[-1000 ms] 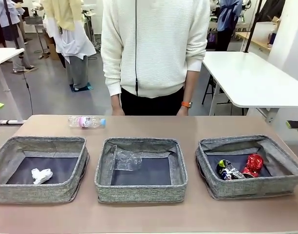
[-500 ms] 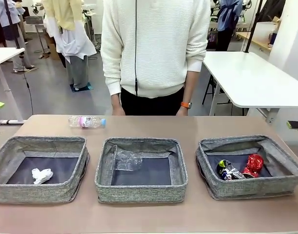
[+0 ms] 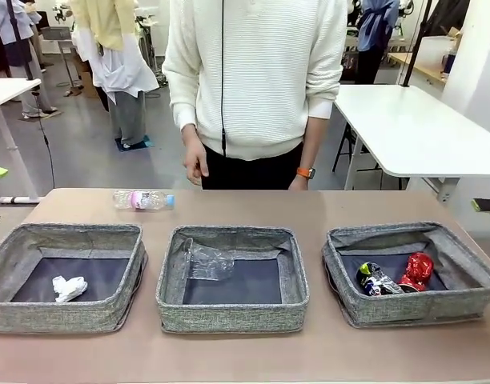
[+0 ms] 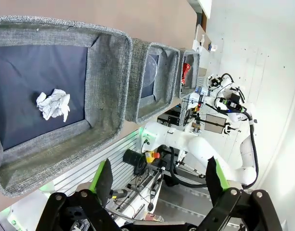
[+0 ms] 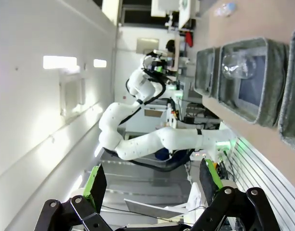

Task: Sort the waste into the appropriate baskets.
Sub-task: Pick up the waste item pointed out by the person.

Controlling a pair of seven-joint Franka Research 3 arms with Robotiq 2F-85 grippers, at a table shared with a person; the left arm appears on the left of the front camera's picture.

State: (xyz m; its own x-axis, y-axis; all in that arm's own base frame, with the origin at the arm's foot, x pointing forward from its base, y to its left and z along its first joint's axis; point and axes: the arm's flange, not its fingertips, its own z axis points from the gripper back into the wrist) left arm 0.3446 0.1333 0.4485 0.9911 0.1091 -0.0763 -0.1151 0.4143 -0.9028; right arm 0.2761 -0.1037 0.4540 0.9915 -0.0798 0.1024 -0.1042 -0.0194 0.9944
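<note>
Both grippers hang wide apart and hold nothing. On the left wrist view, the left gripper [image 4: 159, 179] has its two green-padded fingers spread, and up and to the left of them lies the left basket [image 4: 106, 86]. A paper wad [image 4: 53, 104] sits on that basket's dark floor, up and to the left of the fingers. Past it come the middle basket [image 4: 167, 72] and the far one, lined up in a row.

From the front, the three grey baskets stand side by side on the brown table [image 3: 229, 352]. The left one [image 3: 21, 316] has the paper wad [image 3: 69, 287] in it. Behind it, on the bare table near the person, a bottle [image 3: 142, 200] with a pink label and blue cap lies on its side. The middle basket [image 3: 229, 316] holds crumpled plastic [image 3: 206, 261] near its back wall. The right basket [image 3: 413, 310] holds a dark can [image 3: 376, 278] and a red can [image 3: 416, 270], touching each other.

A person in a white sweater stands at the far side. One hand [image 3: 194, 164] hangs above the table edge, near the bottle but not touching it.

On the right wrist view, the right gripper [image 5: 153, 185] is spread too, off past the table's edge, with the baskets up and to the right of it.
</note>
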